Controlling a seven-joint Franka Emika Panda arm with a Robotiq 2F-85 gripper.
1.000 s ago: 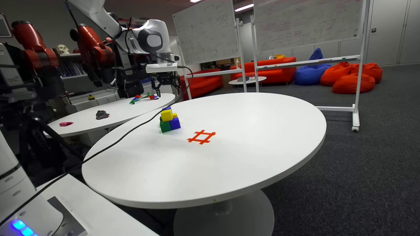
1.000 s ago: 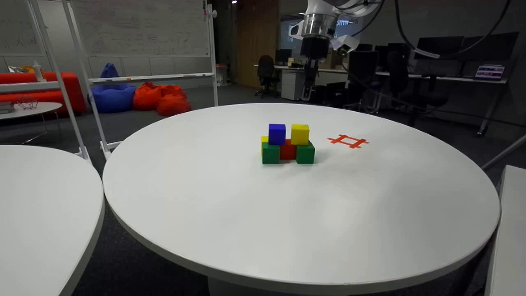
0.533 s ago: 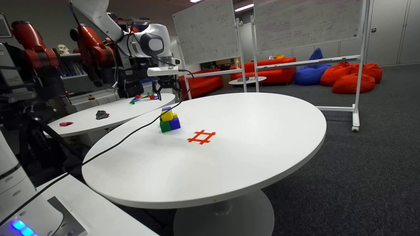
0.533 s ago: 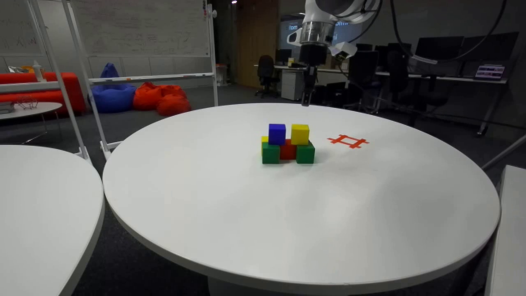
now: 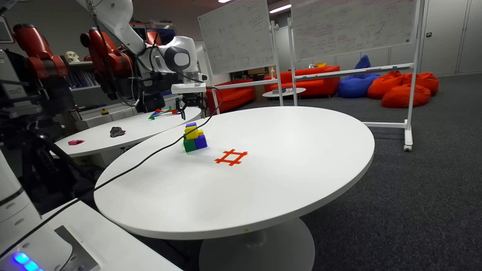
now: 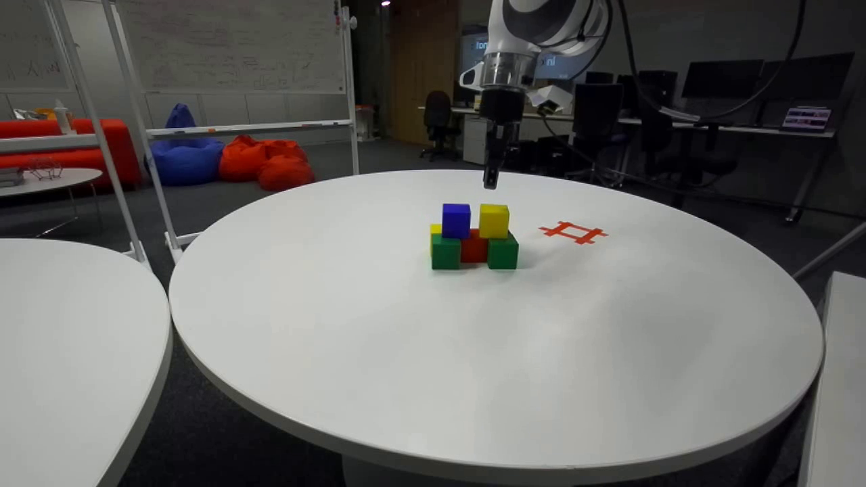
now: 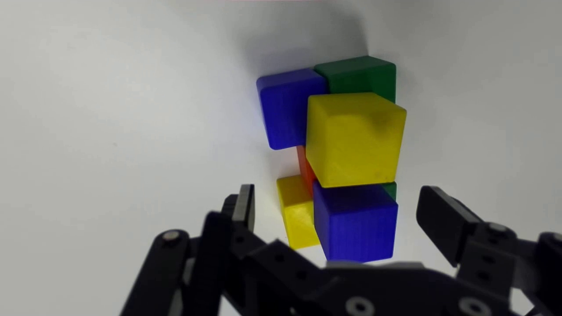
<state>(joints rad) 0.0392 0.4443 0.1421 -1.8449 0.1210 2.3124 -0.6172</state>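
My gripper [image 7: 337, 204] is open and empty. Its fingers are spread on either side of an upper blue cube [image 7: 360, 228] in the wrist view, apart from it. In both exterior views the gripper [image 5: 194, 113] [image 6: 491, 182] hangs above the block stack, pointing down. The upper blue cube [image 6: 456, 220] and an upper yellow cube [image 6: 494, 221] stand on a bottom row of two green cubes [image 6: 446, 252] [image 6: 503, 251] with a red cube [image 6: 474, 248] between. A lower blue cube [image 7: 285, 112] and a lower yellow cube [image 7: 303, 219] stand beside that row.
The stack stands on a round white table [image 5: 286, 150]. A red tape square [image 5: 231, 157] [image 6: 574, 232] is marked near it. A black cable [image 5: 150, 154] hangs across an exterior view. A second table [image 5: 150, 128] holds small objects. Whiteboards [image 5: 239, 37] stand behind.
My gripper has moved down toward the stack, slightly rightward in one exterior view and leftward in the other. It stays open. The blocks have not moved.
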